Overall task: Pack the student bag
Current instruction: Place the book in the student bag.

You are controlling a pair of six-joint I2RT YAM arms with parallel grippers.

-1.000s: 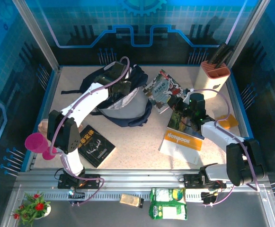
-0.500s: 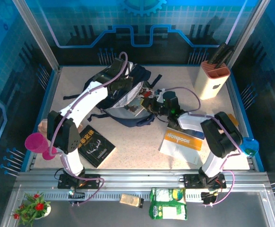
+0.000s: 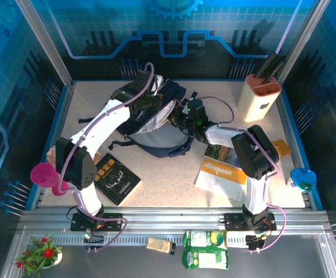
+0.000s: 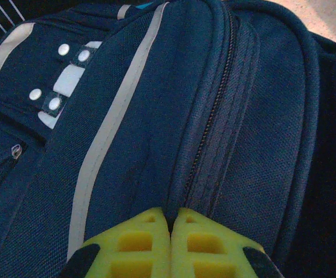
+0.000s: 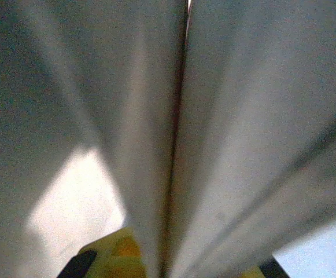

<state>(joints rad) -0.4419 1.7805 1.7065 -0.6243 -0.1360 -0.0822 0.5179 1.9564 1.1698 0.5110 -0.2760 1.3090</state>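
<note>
Navy fabric with a pale stripe and a zip: that's the student bag (image 4: 156, 116) up close, and the left gripper (image 4: 171, 217) has its yellow fingers pressed tight together right on the zip line, nipping a fold of the flap by the look of it. From above, the bag (image 3: 170, 92) lies in the upper middle of the table (image 3: 173, 174). The left gripper (image 3: 146, 98) is at its upper left edge, holding the lip up so the pale lining shows.

Over to the right gripper (image 3: 178, 119), which points in from the right of the frame with its nose at the bag's mouth. On its own camera the right gripper (image 5: 168, 263) is squeezed nearly together on a flat sheet-like item (image 5: 173, 145) seen edge-on. What that item is cannot be made out in the blur.

Here's the relation that matters: the mouth lies to the left of that claw, and the sheet's long axis runs straight ahead of the fingers into the opening. The right arm is the nearer one for loading, so the call is a push further left, then a release. The sheet's leading corner could snag on the lining.
</note>
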